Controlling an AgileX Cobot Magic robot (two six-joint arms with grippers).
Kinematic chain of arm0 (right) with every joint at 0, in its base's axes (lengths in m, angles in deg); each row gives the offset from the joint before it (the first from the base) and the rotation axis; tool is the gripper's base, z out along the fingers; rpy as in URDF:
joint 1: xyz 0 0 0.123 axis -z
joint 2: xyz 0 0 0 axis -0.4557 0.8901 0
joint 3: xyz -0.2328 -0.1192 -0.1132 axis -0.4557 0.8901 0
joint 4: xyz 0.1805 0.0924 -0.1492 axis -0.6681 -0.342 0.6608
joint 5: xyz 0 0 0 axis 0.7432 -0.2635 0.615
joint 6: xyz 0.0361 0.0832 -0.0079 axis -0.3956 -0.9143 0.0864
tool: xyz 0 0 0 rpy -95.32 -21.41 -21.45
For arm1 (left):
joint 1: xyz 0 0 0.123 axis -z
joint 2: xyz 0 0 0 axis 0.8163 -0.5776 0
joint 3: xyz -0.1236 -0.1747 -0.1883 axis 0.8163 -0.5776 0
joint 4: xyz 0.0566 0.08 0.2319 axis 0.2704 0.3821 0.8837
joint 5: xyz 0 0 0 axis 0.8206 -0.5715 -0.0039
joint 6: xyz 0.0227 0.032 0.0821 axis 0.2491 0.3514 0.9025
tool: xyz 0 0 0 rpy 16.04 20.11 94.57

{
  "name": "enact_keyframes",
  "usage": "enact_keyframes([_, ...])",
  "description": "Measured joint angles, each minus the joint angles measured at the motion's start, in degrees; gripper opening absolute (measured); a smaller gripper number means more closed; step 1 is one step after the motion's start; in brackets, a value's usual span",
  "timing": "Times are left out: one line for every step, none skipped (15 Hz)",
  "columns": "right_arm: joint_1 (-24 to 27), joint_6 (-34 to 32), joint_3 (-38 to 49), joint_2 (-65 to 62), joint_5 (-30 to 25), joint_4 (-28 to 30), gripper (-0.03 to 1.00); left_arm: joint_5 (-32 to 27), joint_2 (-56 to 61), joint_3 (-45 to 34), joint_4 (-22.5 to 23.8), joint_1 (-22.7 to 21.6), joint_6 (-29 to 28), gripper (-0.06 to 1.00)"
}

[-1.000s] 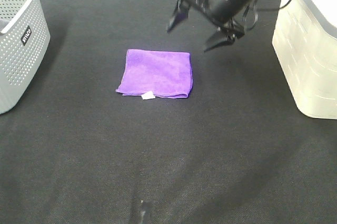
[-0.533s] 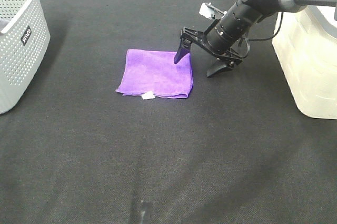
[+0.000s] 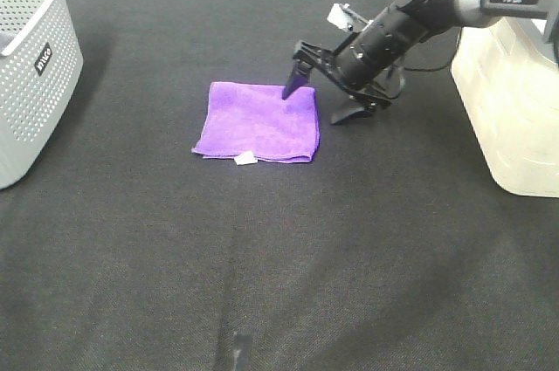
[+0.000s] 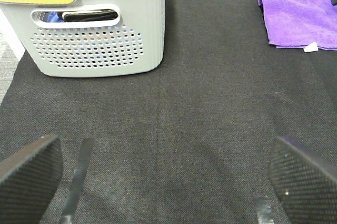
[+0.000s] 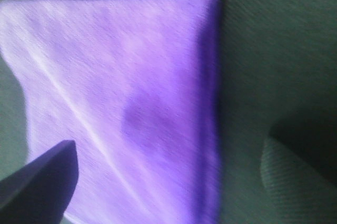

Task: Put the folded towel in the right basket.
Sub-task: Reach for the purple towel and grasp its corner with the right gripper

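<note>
The folded purple towel [image 3: 258, 122] lies flat on the black table, with a small white tag at its front edge. It also shows in the left wrist view [image 4: 301, 21] and fills the right wrist view [image 5: 121, 103]. My right gripper [image 3: 316, 102] is open and straddles the towel's right edge: one finger rests over the towel's far right corner, the other on the table beside it. The right basket [image 3: 511, 92], cream white, stands at the right edge. My left gripper [image 4: 163, 174] is open and empty, low over bare table.
A grey perforated basket [image 3: 31, 65] stands at the far left; in the left wrist view [image 4: 100, 29] it holds dark items. The table is covered in black cloth [image 3: 279, 257].
My right arm came down from above the table's far side to the towel's right edge. Over the last half second it shifted slightly further onto the far right corner. The towel has not moved.
</note>
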Motion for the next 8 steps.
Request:
enact_keyframes([-1.4,0.0,-0.5,1.1,1.5,-2.2,0.87,0.0,0.0,0.0,0.0,0.0,0.0,0.99])
enact_keyframes([-3.2,0.1,-0.7,2.2,3.0,-4.6,0.84,0.0,0.0,0.0,0.0,0.0,0.0,0.99])
enact_keyframes([-3.2,0.1,-0.7,2.2,3.0,-4.6,0.84,0.0,0.0,0.0,0.0,0.0,0.0,0.99])
enact_keyframes([-4.7,0.5,-1.1,3.3,3.8,-6.9,0.81,0.0,0.0,0.0,0.0,0.0,0.0,0.99])
enact_keyframes([-6.0,1.4,-1.1,4.0,4.6,-8.8,0.75,0.0,0.0,0.0,0.0,0.0,0.0,0.99])
enact_keyframes([-6.8,2.1,-1.3,4.5,4.8,-9.9,0.57,0.0,0.0,0.0,0.0,0.0,0.0,0.99])
enact_keyframes([-6.7,2.2,-1.3,4.8,4.8,-9.9,0.39,0.0,0.0,0.0,0.0,0.0,0.0,0.99])
enact_keyframes([-6.5,2.2,-1.3,4.8,4.6,-9.4,0.17,0.0,0.0,0.0,0.0,0.0,0.0,0.99])
